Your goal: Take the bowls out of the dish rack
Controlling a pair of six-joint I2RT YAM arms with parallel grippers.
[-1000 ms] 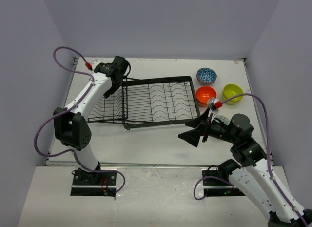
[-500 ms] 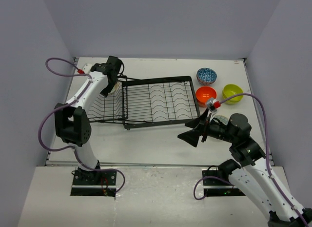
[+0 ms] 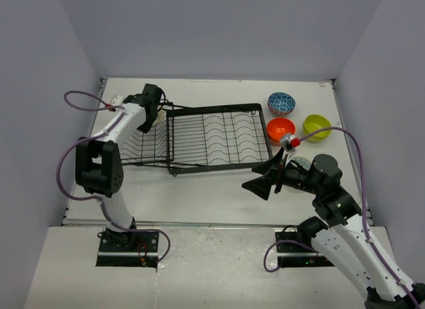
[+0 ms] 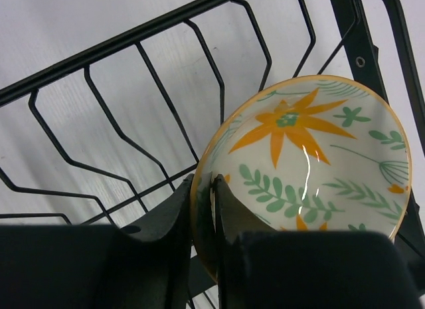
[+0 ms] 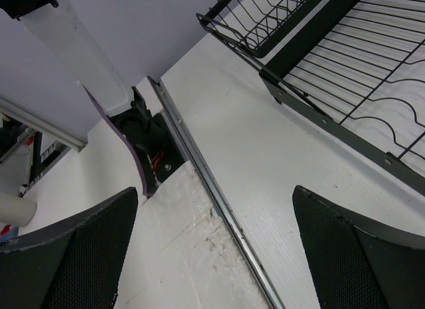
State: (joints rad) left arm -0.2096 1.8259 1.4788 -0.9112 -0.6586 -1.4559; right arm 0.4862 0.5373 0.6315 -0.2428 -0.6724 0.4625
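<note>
The black wire dish rack (image 3: 219,133) lies mid-table. My left gripper (image 3: 154,119) is over the rack's left basket section. In the left wrist view it (image 4: 212,206) is shut on the rim of a cream bowl (image 4: 312,156) with an orange flower and green leaves, held tilted above the rack wires (image 4: 119,126). A blue-and-white bowl (image 3: 281,103), an orange bowl (image 3: 280,129) and a lime green bowl (image 3: 317,127) sit on the table right of the rack. My right gripper (image 3: 264,178) is open and empty near the rack's front right corner (image 5: 285,90).
The table's metal front edge (image 5: 219,203) runs under my right gripper, with the left arm's base (image 5: 143,133) beyond it. Something pale (image 3: 300,163) is mostly hidden under my right wrist. Grey walls close the table on three sides.
My left wrist has come down over the rack's left end, and the gripper has just closed on the bowl. The right arm has not moved.
</note>
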